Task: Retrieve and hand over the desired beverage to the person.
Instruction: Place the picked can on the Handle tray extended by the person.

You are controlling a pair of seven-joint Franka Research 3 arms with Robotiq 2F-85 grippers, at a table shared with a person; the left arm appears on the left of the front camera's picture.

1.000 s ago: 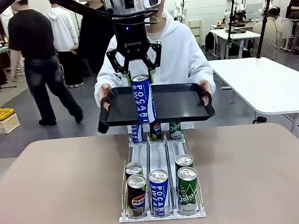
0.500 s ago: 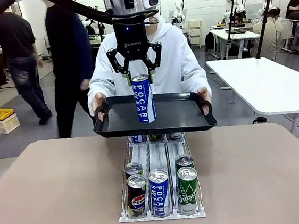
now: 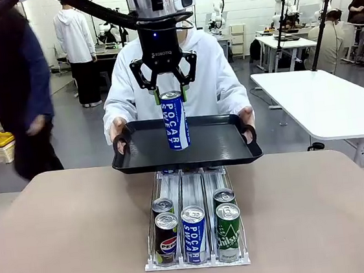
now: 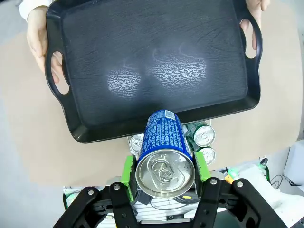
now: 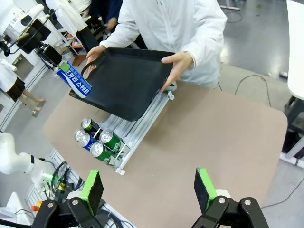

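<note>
Over the black tray (image 3: 221, 139) held by the person (image 3: 217, 67), your left gripper (image 3: 169, 97) has its fingers clamped on an upright Pocari Sweat can (image 3: 175, 121); your right gripper (image 5: 149, 190) holds its fingers wide apart, empty.

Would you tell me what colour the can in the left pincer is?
The can is blue with white lettering; front view shows it best.

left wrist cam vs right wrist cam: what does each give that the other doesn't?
Left wrist: top-down on the Pocari Sweat can, its pull-tab lid, and the left gripper with green pads clamped on both sides. Right wrist: the open right gripper, the person in a white jacket, the can's label side-on. Both: the black tray held in two hands, the can, the rack of cans.
</note>
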